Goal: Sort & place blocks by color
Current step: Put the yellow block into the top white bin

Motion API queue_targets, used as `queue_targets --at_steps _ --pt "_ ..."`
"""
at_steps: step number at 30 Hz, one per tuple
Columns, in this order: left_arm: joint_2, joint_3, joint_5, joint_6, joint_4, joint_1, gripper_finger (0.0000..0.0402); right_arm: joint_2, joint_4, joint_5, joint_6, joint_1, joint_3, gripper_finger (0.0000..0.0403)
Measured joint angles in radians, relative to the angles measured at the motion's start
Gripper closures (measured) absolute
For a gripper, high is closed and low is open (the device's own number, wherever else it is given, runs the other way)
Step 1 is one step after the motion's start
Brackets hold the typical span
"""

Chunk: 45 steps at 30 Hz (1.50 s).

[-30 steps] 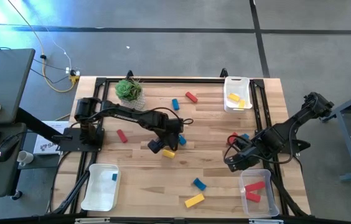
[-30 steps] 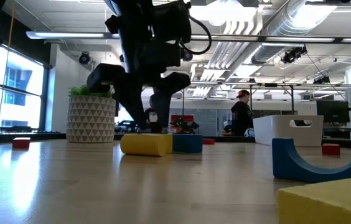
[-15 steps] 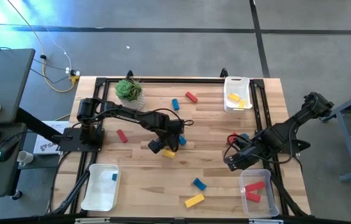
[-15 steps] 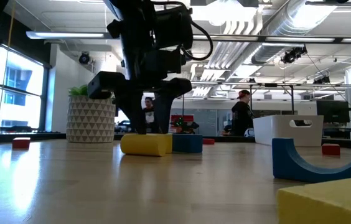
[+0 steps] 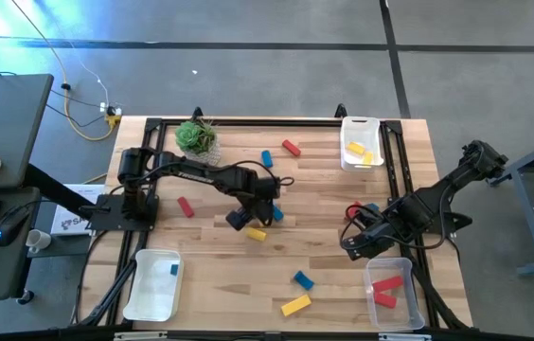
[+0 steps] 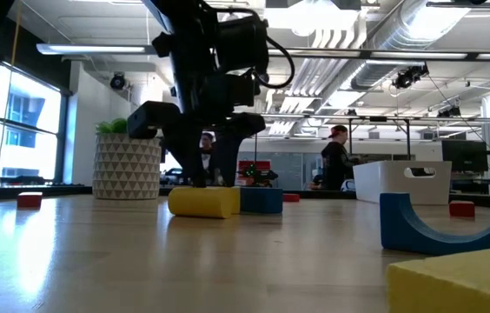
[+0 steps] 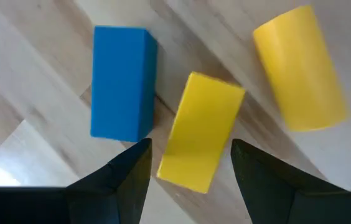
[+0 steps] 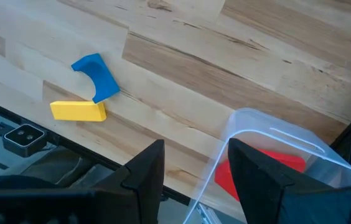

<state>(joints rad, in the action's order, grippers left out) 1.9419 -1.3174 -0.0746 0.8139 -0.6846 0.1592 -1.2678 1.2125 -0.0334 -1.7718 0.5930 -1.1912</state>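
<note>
1. Three blocks lie together under the left gripper (image 7: 188,163) near the middle of the table (image 5: 333,256): a blue bar (image 7: 122,91), a yellow bar (image 7: 199,130) and a yellow cylinder (image 7: 300,67). The gripper's fingers (image 7: 116,180) stand apart, one on each side of the near end of the yellow bar, and nothing is held between them.
2. Beside the yellow bar, the blue bar lies a little apart from it; the yellow cylinder lies on the yellow bar's other side, a little apart.
3. Nearer the table's front edge than these three lie a blue arch block (image 5: 303,279) and a flat yellow block (image 5: 295,304).
4. To the right of the yellow bar, the right gripper (image 5: 352,243) hangs over a clear tray (image 5: 421,308) with red blocks (image 5: 386,283) inside; its fingers (image 8: 141,177) are apart and empty.
5. Farther from the yellow bar, a red block (image 5: 185,206), another blue block (image 5: 267,158) and another red one (image 5: 291,147) lie scattered, and a white tray (image 5: 360,121) holds yellow blocks (image 5: 354,147).
</note>
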Motion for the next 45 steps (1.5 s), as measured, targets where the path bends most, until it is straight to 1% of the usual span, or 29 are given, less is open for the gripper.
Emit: queue_targets --at_steps 5,7,11,13,18,23,27,33,37,40,45 --pt "0.001 0.0 -0.003 0.001 0.001 -0.013 0.0195 0.0 0.0 0.0 0.0 0.0 0.0 0.024" --pt "0.023 0.0 -0.002 0.0 0.011 -0.013 0.0195 0.0 0.0 0.0 0.0 0.0 0.0 0.024" --pt "0.066 0.0 0.04 -0.047 0.001 -0.012 0.0196 0.0 -0.007 0.0 -0.001 0.0 0.0 0.024" --pt "0.071 0.0 0.045 -0.065 -0.002 -0.012 0.0201 0.0 -0.008 -0.001 -0.001 0.0 0.0 0.024" --pt "0.07 0.0 0.037 -0.073 -0.008 -0.012 0.0238 0.0 -0.009 -0.001 -0.001 0.0 0.0 0.024" --pt "0.067 0.0 0.034 -0.11 -0.011 -0.012 0.0297 0.0 -0.009 -0.001 -0.001 0.0 0.0 0.024" --pt "0.067 0.0 0.034 -0.159 -0.016 -0.012 0.0299 0.0 -0.009 0.01 0.0 0.0 0.0 0.024" --pt "0.04 0.002 0.038 -0.265 -0.033 -0.012 0.0299 0.0 -0.013 0.112 0.001 -0.002 0.0 0.024" --pt "-0.008 0.001 0.026 -0.293 -0.05 -0.012 0.0299 0.0 -0.014 0.103 0.069 -0.02 0.0 0.024" --pt "-0.04 0.001 -0.013 -0.327 -0.057 -0.012 0.0299 -0.001 -0.019 0.115 0.112 -0.037 0.0 0.024" --pt "-0.094 0.001 -0.057 -0.38 -0.057 -0.012 0.0299 -0.001 -0.07 0.183 0.221 -0.07 0.0 0.024"
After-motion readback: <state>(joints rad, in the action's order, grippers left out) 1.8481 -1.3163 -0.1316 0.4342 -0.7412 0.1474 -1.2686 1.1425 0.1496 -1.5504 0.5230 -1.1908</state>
